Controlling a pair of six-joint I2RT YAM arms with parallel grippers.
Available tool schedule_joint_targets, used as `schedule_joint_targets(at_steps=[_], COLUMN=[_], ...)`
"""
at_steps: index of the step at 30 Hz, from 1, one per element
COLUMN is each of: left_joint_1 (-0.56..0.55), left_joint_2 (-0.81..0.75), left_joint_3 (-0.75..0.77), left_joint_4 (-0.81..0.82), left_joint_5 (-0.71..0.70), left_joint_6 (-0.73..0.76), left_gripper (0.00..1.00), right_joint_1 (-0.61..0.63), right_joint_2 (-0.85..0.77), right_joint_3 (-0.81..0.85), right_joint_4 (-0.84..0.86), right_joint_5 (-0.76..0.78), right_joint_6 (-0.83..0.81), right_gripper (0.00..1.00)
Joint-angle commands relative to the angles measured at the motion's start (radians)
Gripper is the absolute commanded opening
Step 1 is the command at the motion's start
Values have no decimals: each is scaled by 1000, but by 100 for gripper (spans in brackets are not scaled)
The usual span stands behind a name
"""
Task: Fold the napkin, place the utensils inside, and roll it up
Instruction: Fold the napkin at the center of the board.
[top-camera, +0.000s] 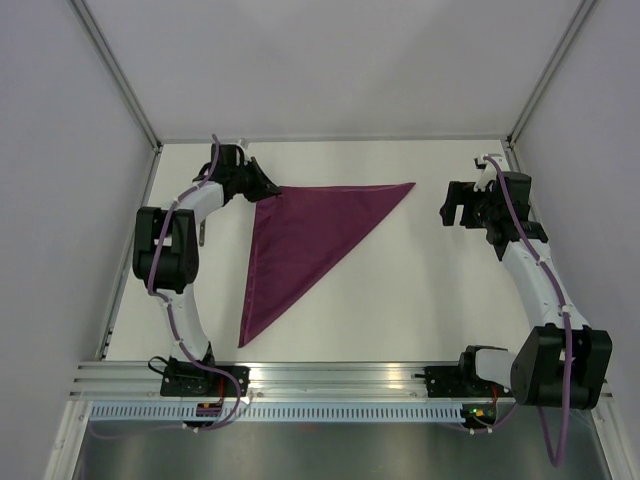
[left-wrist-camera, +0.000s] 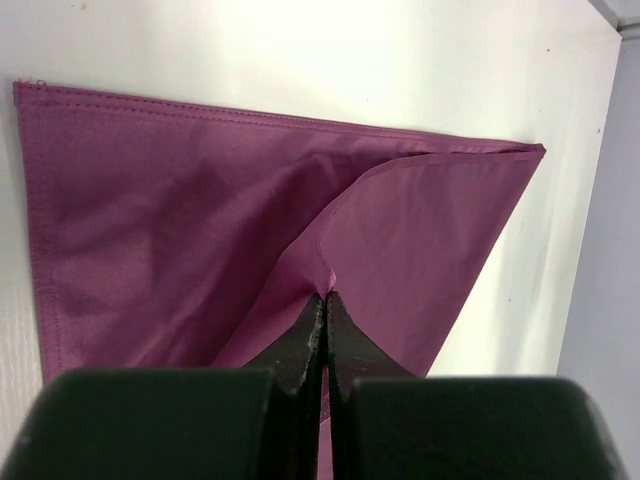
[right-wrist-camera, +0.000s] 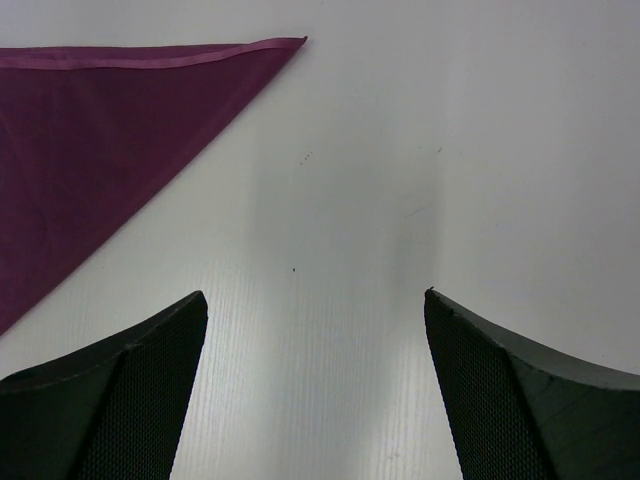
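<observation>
The magenta-purple napkin (top-camera: 300, 235) lies folded into a triangle on the white table, with its long point toward the near edge. My left gripper (top-camera: 271, 190) is at the napkin's far left corner, shut on a pinch of the top layer. In the left wrist view my gripper (left-wrist-camera: 326, 295) lifts that layer of napkin (left-wrist-camera: 150, 200) slightly off the one below. My right gripper (top-camera: 453, 207) is open and empty, to the right of the napkin's right tip. The right wrist view shows my gripper (right-wrist-camera: 315, 295) over bare table, with the napkin (right-wrist-camera: 80, 130) at upper left. A slim grey piece (top-camera: 202, 232), possibly a utensil, pokes out beside the left arm.
The white table (top-camera: 400, 300) is bounded by grey walls on the left, back and right, with metal corner posts. A slotted aluminium rail (top-camera: 340, 378) carrying both arm bases runs along the near edge.
</observation>
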Motion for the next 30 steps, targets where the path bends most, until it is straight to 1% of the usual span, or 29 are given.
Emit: schedule_joint_targets(at_steps=[1, 15, 30], left_joint_1=[10, 20, 35], left_joint_2=[12, 41, 74], left_joint_3=[45, 110, 117], left_joint_4=[-19, -53, -59], left_joint_5=[41, 50, 49], left_joint_6=[-1, 5, 11], left_gripper=[2, 2, 2], right_joint_1=[-4, -5, -4], right_joint_2=[9, 19, 26], right_joint_3=[33, 35, 36], right_joint_4=[-4, -6, -10], right_joint_5=[-5, -3, -8], right_joint_6=[-3, -2, -34], right_gripper=[94, 94, 94])
